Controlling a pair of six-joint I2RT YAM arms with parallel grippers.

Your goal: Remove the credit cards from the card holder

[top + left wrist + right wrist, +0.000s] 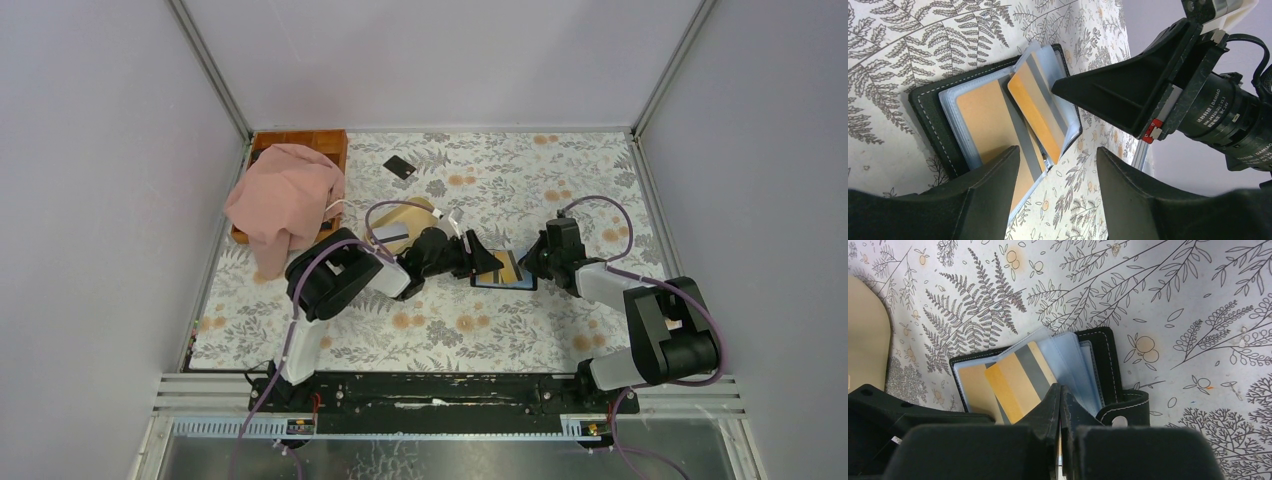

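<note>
Left claw [1057, 150] stood open over the open card holder [928, 105] on the tabletop [560, 330]; right claw [1060, 395] shut, tip at its sleeves [1068, 360]. Credit cards [1038, 110] looked light, stiff, slick; I'd pinch the lifted card's free edge.

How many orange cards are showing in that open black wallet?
2. One orange card lies flat in a clear sleeve. A second orange card sits tilted beside it, overlapping. Further sleeves of the card holder may hide more.
</note>
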